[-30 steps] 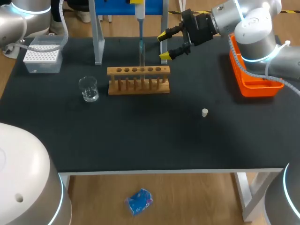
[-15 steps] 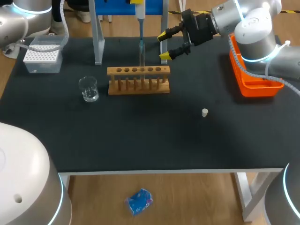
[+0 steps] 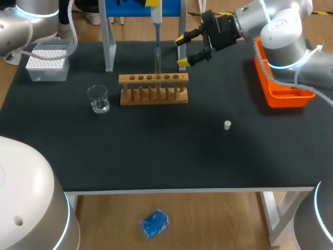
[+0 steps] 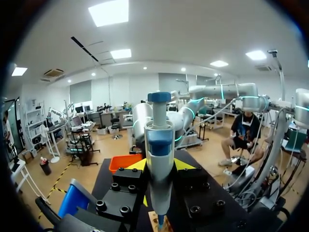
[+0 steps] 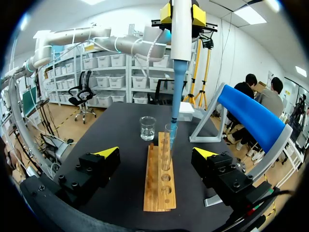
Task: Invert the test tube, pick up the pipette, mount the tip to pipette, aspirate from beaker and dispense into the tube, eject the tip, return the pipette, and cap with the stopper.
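You hold the white-and-blue plastic pipette (image 3: 155, 14) upright in the left gripper (image 4: 159, 166). Its 2 yellow-tipped fingers are clamped on the pipette body from both sides. The pipette hangs at 12 o'clock of the wooden test tube rack (image 3: 153, 89). Its long blue plastic tip (image 3: 156, 41) reaches down to the mouth of the clear glass test tube (image 5: 168, 145), which stands upright in a hole of the rack. I cannot tell how deep the tip end sits inside.

The right gripper (image 3: 182, 50) hovers at 1 o'clock of the rack, with its fingers wide apart and touching nothing. The small clear glass beaker (image 3: 98, 99), with a little liquid in it, stands at 9 o'clock of the rack. The small white stopper (image 3: 227, 125) lies alone at 4 o'clock, and the white tip box (image 3: 47, 65) is at 10 o'clock.

I judge that you are at the dispensing step. The tube looks thin, light, smooth and fragile, and it probably sits loose in its hole. A sideways push from the stiff tip could tilt or crack it, so the pipette should go straight up. The stopper is tiny and light and may roll. Take it from above by its sides, with a gentle squeeze.
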Available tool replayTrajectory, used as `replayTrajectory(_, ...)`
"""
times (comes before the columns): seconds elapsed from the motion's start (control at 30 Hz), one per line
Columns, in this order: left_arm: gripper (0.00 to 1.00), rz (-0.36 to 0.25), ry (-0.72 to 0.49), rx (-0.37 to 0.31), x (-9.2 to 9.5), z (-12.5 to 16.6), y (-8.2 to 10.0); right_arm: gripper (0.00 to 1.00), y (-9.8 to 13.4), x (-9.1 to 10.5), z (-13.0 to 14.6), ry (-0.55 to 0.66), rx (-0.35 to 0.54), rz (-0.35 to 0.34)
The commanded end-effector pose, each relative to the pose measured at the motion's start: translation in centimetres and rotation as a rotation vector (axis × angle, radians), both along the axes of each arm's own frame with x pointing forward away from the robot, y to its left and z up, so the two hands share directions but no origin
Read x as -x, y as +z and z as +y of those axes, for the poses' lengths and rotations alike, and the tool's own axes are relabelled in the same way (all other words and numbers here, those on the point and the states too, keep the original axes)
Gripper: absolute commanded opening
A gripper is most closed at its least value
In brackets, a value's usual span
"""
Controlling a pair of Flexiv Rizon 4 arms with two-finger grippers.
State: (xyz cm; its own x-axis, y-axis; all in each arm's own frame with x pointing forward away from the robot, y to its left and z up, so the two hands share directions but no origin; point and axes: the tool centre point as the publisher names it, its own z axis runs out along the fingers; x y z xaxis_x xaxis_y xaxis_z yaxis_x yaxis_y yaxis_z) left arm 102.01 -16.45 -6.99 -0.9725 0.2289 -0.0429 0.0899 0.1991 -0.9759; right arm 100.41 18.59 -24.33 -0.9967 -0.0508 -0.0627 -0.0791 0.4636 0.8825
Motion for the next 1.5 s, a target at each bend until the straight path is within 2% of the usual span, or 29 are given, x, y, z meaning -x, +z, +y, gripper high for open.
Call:
replayTrajectory(0.03, 0.0, 0.003, -0.001, 0.005, 0.0, 0.1, -0.2, 1.0, 0.0, 0.0, 0.0, 0.0, -0.001, -0.001)
replayTrajectory(1.5, 0.0, 0.03, 0.017, 0.018, 0.2, 0.4, -1.9, 1.0, 0.0, 0.0, 0.0, 0.0, -0.001, -0.001)
